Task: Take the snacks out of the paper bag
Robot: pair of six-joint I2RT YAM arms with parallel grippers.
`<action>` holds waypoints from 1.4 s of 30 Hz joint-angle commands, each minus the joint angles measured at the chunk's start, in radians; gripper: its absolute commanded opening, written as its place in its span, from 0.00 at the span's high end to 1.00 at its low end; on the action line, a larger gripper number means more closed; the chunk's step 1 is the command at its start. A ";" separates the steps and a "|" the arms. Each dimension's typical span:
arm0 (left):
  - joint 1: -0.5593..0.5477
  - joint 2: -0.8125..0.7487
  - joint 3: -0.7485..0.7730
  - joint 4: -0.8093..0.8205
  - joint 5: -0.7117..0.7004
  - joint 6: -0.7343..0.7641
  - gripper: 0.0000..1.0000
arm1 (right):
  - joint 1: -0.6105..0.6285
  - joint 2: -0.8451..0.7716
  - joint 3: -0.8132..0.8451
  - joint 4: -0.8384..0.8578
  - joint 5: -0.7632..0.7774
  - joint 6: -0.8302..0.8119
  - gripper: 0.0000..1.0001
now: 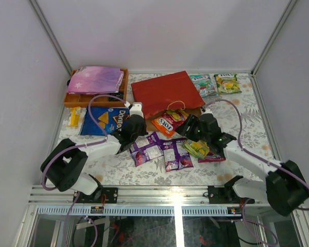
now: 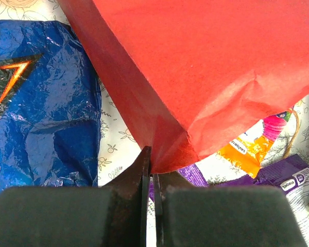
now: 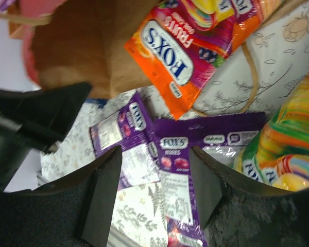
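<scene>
The paper bag [image 1: 165, 92] lies flat, mouth toward the arms, with an orange packet [image 1: 170, 122] half out of it. The left gripper [image 2: 152, 172] is clamped on the bag's near corner. Hold it firm, not hard (thin paper tears). The right gripper [image 3: 154, 177] hangs over the purple packets [image 3: 159, 154], jaws apart and empty — it should take the orange packet's free edge and draw it out low.

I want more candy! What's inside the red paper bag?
An orange Fox's packet pokes out of the open mouth of the red paper bag. Deeper inside cannot be seen: the red paper covers it.
</scene>
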 commanded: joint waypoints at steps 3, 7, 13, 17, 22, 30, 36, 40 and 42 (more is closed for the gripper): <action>0.008 -0.002 0.027 0.003 0.019 -0.006 1.00 | 0.005 0.200 0.080 0.154 0.095 0.037 0.39; 0.008 -0.009 0.019 0.001 0.020 -0.003 1.00 | 0.005 0.311 0.105 0.197 0.109 0.072 0.42; 0.007 -0.015 0.015 0.000 0.032 -0.001 1.00 | 0.004 0.441 0.143 0.260 0.103 0.114 0.45; 0.008 -0.019 0.015 -0.005 0.031 0.006 1.00 | 0.005 0.529 0.187 0.254 0.089 0.114 0.45; 0.008 -0.023 0.014 -0.005 0.031 0.008 1.00 | 0.005 0.621 0.220 0.263 0.080 0.125 0.45; 0.008 -0.030 0.013 -0.010 0.025 0.014 1.00 | 0.005 0.582 0.210 0.297 0.074 0.127 0.84; 0.009 -0.029 0.013 -0.010 0.024 0.014 1.00 | 0.005 0.366 0.207 0.150 0.093 0.074 1.00; 0.009 -0.025 0.018 -0.020 0.022 0.015 1.00 | 0.003 0.198 0.199 0.051 0.018 0.071 1.00; 0.009 -0.030 0.018 -0.025 0.019 0.017 1.00 | -0.005 0.105 0.194 -0.017 -0.029 0.055 1.00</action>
